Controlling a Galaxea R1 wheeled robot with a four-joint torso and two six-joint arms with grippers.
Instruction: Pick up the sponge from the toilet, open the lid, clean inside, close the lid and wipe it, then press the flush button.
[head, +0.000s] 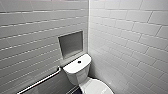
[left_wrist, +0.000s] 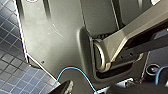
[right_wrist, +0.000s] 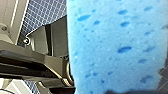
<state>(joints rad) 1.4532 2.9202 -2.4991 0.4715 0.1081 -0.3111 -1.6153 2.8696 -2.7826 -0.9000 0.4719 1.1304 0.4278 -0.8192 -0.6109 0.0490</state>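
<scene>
Hard up against the right wrist camera: the sponge (right_wrist: 117, 45), bright blue, pocked with darker pores, lifted off any surface. Behind it, the robot's own grey body panels and a patch of dark blue tiled floor (right_wrist: 45, 15). Clamped on the sponge, the right gripper (right_wrist: 125, 91), visible as a dark shape at one edge of the pad.

From the left wrist: grey robot housing, a jointed bar, a thin blue cable (left_wrist: 72, 71) looping across the panels, and more of the same dark blue floor tiles to one side. Left gripper open or closed: cannot tell.

From the head: two walls of white tile (head: 130, 32) meeting in a corner. In that corner the toilet (head: 80, 75), white and glossy. Boxy tank topped by a flat tank cover (head: 72, 67), with a small dark round flush button (head: 79, 61) about mid-cover, clear of all its edges. The lid (head: 96, 88) down over the bowl, partly cut off by the frame. Above the tank, set into the left-hand wall, a square grey niche (head: 70, 45). Lower on that wall, a metal grab rail (head: 40, 81) slanting up toward the tank, its end just beside the tank's side
</scene>
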